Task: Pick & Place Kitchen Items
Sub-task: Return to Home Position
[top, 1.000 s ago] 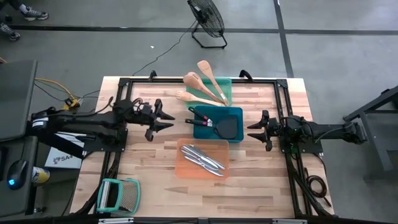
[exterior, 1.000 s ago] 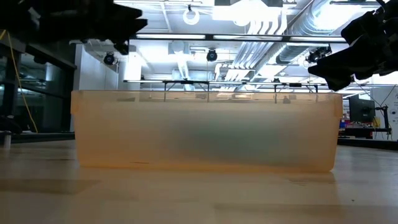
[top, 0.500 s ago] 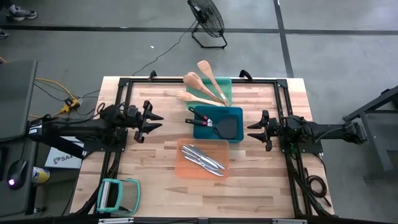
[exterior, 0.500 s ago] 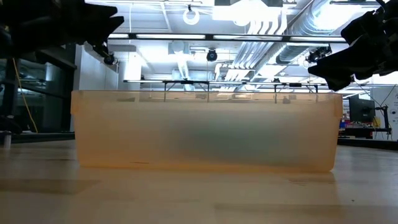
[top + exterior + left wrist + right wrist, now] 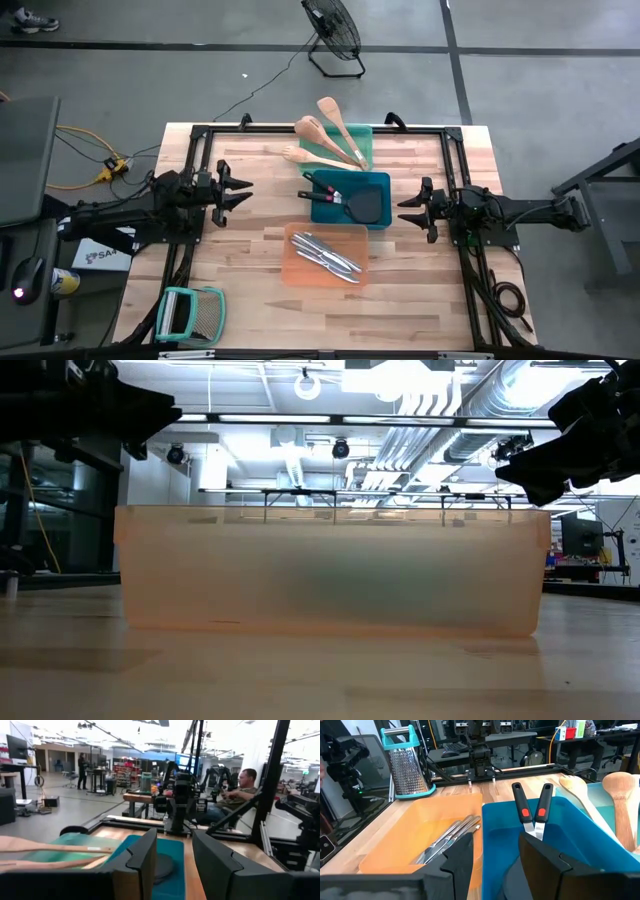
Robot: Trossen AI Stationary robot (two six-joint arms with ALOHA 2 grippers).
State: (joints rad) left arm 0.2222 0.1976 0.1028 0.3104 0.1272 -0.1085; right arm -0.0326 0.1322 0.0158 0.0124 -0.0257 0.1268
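Several pale wooden spoons [image 5: 325, 135] lie across the green tray [image 5: 360, 135] at the far middle, their bowls sticking out over its far-left rim. Black spatulas with red-marked handles [image 5: 350, 200] lie in the blue tray [image 5: 380, 182]; they also show in the right wrist view [image 5: 532, 807]. Silver utensils [image 5: 325, 255] lie in the orange tray [image 5: 300, 270] and show in the right wrist view [image 5: 447, 840]. My left gripper [image 5: 240, 192] is open and empty, left of the trays [image 5: 175, 850]. My right gripper [image 5: 405, 210] is open and empty, right of the blue tray [image 5: 495, 845].
A teal-framed metal grater [image 5: 192, 313] lies near the table's near left corner. A black frame [image 5: 300, 130] runs round the work area. The orange tray's wall [image 5: 330, 570] fills the low view. A seated person [image 5: 240, 790] shows beyond the table.
My left gripper has drawn back toward the table's left edge, away from the blue tray, still open and empty. The utensils and trays have stayed in place.
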